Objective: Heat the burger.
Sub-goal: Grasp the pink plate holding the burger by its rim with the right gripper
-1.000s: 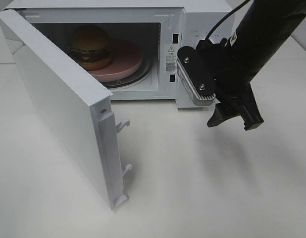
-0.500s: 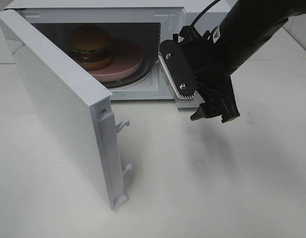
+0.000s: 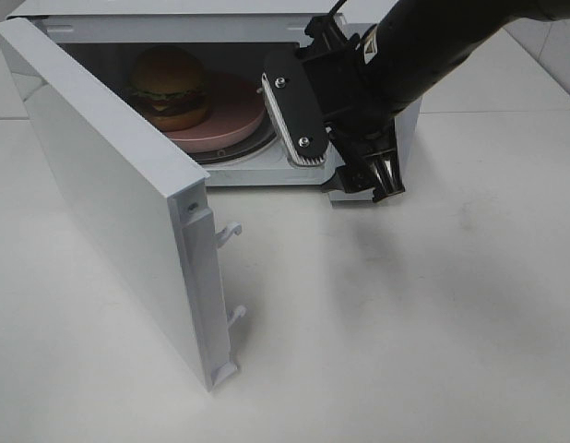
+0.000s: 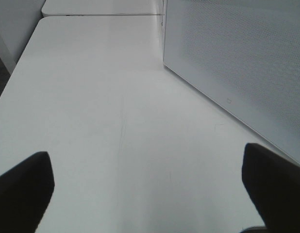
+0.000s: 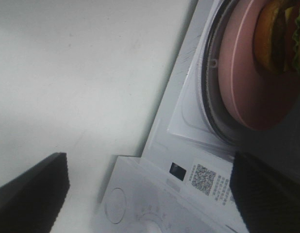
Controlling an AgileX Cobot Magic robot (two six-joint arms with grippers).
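burger in the open microwave, both claws empty

the burger (image 3: 170, 88) is tall and round, with a glossy golden-brown domed bun over green lettuce, yellow cheese and a dark patty. it sits on the left part of a smooth, round pink plate (image 3: 237, 115). the plate rests on a round glass turntable (image 5: 208, 92) inside the boxy white microwave (image 3: 257, 175). the flat white door (image 3: 110, 203) stands swung wide to the left, two small latch hooks showing on its free edge. the worktop (image 3: 405, 323) is plain matte white.

the right claw (image 3: 370, 185) is outside the cavity, in front of the microwave's control panel at the right of the opening, its black fingers pointing down toward the worktop. the burger lies well apart from it, off to the left and deeper in the cavity. the fingers are spread wide with nothing between them. its wrist view shows a qr sticker (image 5: 204, 175) and a round dial (image 5: 116, 206) on the panel just below it.

the left claw (image 4: 149, 189) is also spread wide and empty, low over bare worktop beside a white, finely dotted panel (image 4: 237, 63). the burger does not show in its view.
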